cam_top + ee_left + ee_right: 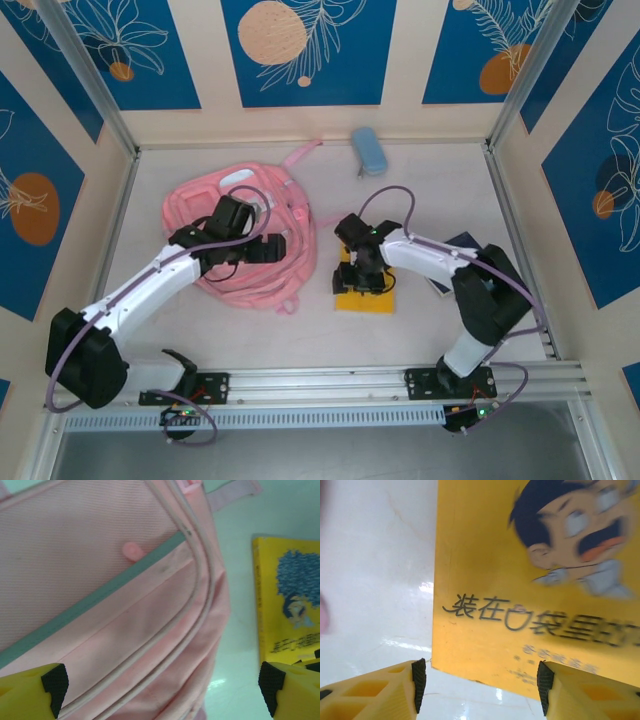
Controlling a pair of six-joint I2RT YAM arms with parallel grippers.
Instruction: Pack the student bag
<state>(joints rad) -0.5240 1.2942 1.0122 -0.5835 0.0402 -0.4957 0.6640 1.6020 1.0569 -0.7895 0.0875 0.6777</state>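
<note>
Pink student bag [195,205] lying flat, crumpled, left of centre.

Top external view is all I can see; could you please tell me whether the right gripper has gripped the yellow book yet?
Observer: Not yet. In the right wrist view the right gripper stands open, with a corner of the yellow book between its fingers.
Operator: Thank you. Is the bag's zipper open?
Observer: In the left wrist view the grey-green zipper on the student bag looks shut, beneath the open left gripper.

top: overhead, far | wrists: close, downward | all share yellow book [287,600]
</note>
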